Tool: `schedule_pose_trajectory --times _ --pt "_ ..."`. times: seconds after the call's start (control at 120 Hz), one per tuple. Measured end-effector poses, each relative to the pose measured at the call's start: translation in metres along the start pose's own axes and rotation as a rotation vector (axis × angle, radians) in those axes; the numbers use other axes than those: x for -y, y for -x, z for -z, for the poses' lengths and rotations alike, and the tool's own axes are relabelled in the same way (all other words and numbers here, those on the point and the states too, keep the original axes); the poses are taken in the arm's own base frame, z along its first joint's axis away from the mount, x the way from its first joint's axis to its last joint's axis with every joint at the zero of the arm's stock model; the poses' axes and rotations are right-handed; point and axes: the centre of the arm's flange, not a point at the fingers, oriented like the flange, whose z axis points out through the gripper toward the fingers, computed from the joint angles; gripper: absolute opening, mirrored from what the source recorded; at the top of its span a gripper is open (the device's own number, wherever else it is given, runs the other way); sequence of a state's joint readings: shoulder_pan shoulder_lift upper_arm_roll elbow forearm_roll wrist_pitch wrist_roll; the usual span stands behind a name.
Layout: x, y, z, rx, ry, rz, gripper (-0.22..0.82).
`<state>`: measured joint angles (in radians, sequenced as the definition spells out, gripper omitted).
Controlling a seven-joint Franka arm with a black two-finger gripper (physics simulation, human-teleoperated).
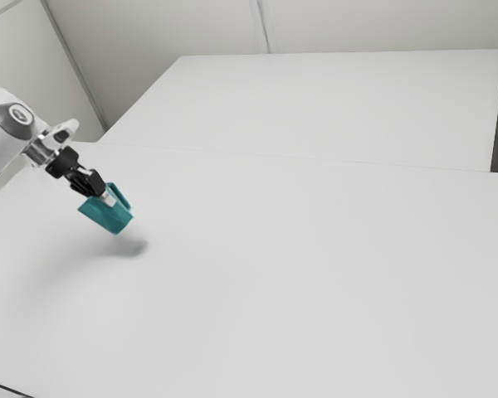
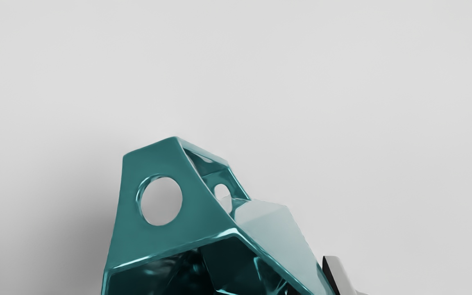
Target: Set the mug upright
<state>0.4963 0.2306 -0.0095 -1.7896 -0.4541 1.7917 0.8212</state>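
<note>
Black two-finger gripper point(image 1: 108, 196) holds teal mug point(image 1: 107, 216) tilted, clear of white table point(image 1: 315, 282), toward the exterior view's left, shadow point(image 1: 131, 248) on tabletop below.

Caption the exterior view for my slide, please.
Franka arm holding a tilted teal mug in its fingers above a white table, the mug's shadow below.

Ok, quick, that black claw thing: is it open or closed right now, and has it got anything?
Gripper: closed on the teal mug, holding it tilted above the white table.
</note>
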Motion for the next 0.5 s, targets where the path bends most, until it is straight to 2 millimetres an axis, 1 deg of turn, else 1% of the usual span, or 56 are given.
schedule_pose_trajectory --times 0.167,0.258,0.383,0.5 --pt "-0.032 -0.013 0.005 0.116 -0.129 -0.024 -0.18" --pt "-0.052 -0.021 0.004 0.162 -0.195 -0.03 -0.18" --pt "-0.076 -0.035 -0.007 0.211 -0.266 -0.033 -0.18" --pt "-0.089 -0.044 -0.014 0.224 -0.32 -0.017 -0.18"
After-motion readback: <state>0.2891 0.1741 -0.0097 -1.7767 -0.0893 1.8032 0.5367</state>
